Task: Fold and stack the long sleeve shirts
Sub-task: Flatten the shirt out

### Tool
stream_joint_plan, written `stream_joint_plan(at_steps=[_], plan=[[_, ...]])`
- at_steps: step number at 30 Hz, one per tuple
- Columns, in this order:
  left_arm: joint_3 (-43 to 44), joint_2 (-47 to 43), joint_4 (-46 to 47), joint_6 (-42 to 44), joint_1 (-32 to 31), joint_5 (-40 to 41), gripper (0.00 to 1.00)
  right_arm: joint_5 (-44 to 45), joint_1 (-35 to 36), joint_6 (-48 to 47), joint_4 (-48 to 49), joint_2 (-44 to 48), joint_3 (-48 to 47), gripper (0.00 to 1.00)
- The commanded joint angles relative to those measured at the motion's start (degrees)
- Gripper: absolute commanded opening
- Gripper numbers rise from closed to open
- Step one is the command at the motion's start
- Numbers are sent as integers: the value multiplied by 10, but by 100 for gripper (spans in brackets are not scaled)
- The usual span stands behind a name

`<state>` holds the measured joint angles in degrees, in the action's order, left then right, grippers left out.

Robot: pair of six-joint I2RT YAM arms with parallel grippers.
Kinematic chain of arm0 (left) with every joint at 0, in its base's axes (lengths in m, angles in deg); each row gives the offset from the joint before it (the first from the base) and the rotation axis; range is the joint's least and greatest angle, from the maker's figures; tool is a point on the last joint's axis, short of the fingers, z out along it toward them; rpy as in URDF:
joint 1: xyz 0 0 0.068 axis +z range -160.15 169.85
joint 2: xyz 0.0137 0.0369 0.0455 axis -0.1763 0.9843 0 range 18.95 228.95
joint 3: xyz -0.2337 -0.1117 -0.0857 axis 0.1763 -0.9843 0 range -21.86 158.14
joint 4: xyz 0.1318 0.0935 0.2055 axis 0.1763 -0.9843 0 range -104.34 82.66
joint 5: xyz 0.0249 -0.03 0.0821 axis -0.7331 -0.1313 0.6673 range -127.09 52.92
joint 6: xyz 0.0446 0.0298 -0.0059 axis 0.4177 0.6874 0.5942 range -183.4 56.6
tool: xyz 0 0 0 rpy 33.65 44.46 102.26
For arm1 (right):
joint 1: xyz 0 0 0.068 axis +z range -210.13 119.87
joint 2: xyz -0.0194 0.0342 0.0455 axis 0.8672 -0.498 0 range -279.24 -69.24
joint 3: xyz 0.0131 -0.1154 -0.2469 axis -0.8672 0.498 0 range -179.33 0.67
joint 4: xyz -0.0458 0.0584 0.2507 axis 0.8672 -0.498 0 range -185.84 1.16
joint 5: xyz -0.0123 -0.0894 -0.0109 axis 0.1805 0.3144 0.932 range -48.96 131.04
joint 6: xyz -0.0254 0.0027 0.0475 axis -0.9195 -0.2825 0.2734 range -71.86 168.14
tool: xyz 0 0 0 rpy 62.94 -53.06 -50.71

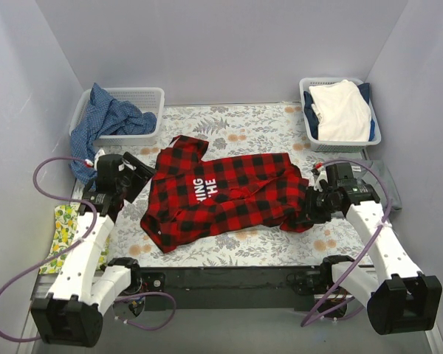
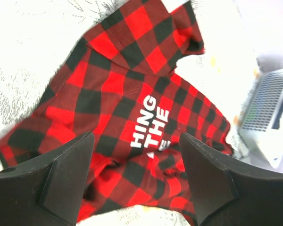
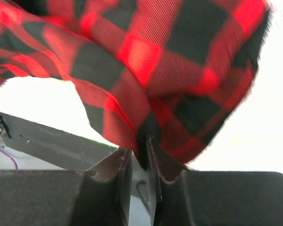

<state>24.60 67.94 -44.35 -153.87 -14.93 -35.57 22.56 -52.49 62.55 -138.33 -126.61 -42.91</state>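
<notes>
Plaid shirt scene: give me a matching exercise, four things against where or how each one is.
Things:
1. plaid shirt
2. blue cloth
3. left gripper
4. right gripper

States:
A. draped over the far left basket
B. open above the shirt
C. spread across the mat's middle
D. jaws narrow, a shirt edge between them

Pairs: 1-C, 2-A, 3-B, 4-D

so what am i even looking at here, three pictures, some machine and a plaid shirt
Two white robot arms sit at the near edge of a table. The top picture looks down from above; the other two come from cameras on each wrist. A red-and-black plaid shirt lies crumpled on a floral mat. The left gripper hangs open above the shirt, holding nothing. The right gripper has its fingers nearly together with a fold of plaid between them. At the back, one basket holds blue cloth, another white cloth.
</notes>
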Motion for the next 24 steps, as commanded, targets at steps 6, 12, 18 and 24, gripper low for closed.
stream_joint_plan(at_steps=[6, 12, 18, 24], plan=[[57, 180, 59, 71, 2, -31, 68, 164, 1, 24, -61, 85, -102, 52], [88, 269, 89, 128, -17, -106, 64, 120, 1, -30, 70, -74, -143, 55], [137, 393, 54, 150, -61, -96, 67, 62, 27, -69, 155, -256, -215, 56], [197, 488, 32, 149, -87, -70, 64, 89, 77, -105, 186, -400, -305, 56]])
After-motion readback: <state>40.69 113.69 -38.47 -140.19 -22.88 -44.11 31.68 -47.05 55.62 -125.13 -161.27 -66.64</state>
